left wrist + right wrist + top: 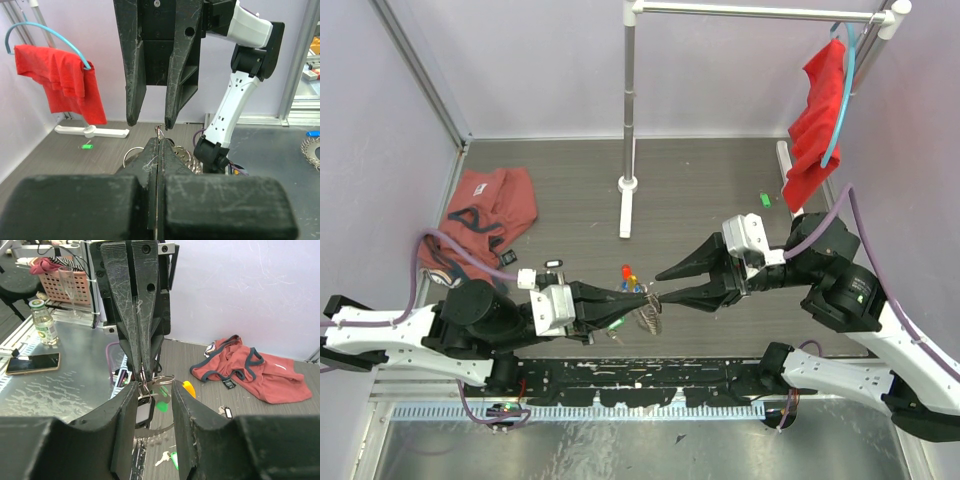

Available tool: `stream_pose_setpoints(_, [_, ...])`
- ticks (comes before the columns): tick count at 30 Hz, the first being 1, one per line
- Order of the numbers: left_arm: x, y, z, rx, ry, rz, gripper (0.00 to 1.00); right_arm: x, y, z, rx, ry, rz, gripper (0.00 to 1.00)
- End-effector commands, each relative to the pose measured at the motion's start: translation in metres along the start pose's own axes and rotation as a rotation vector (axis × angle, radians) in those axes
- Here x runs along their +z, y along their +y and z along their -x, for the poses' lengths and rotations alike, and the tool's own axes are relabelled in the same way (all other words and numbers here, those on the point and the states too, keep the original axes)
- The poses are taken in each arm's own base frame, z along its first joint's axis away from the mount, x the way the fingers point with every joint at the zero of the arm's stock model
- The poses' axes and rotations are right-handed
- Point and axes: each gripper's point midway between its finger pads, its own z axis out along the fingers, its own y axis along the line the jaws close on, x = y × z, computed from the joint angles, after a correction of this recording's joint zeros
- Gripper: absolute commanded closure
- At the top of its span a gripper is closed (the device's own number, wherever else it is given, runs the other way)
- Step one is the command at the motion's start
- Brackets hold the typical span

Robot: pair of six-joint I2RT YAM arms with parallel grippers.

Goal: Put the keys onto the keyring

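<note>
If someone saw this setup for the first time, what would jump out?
The two grippers meeting tip to tip at centre: the left gripper shut on the keyring, the right gripper open facing it. Next, the bright red garment hanging from the rail at far right.

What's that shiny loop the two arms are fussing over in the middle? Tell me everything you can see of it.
The keyring is a silvery metal loop, coiled or beaded in look. The left gripper, fingers shut, pinches its upper edge, and the rest droops below them. The right gripper, fingers open, straddles that same spot from the other side; whether it touches the metal cannot be made out.
</note>
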Motion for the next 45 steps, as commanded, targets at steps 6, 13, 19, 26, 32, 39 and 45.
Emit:
stream_pose_setpoints(6, [0.001,-0.001,0.029,-0.055,-0.121,-0.007,1.00,0.003,0.008,0.018,-0.018,-0.076,0.051,0.63])
stream_pose_setpoints(13, [0.004,-0.003,0.031,-0.056,-0.129,-0.014,1.00,0.004,0.009,0.015,-0.010,-0.074,0.063,0.64])
stream_pose_setpoints(19, [0.007,-0.005,0.029,-0.058,-0.124,-0.018,1.00,0.005,0.010,0.015,-0.007,-0.074,0.071,0.68])
stream_pose_setpoints(26, [0.008,-0.005,0.028,-0.056,-0.121,-0.018,1.00,0.005,0.010,0.011,0.001,-0.066,0.072,0.81])
stream_pose_setpoints(32, [0.007,-0.004,0.029,-0.056,-0.127,-0.011,1.00,0.006,0.009,0.008,0.006,-0.057,0.066,0.72])
stream_pose_setpoints(39, [0.008,-0.004,0.028,-0.053,-0.125,-0.009,1.00,0.006,0.010,0.008,0.006,-0.057,0.069,0.91])
stream_pose_setpoints(45, [0.007,-0.001,0.027,-0.050,-0.111,0.003,0.94,0.002,0.004,0.010,-0.004,-0.042,0.022,0.99])
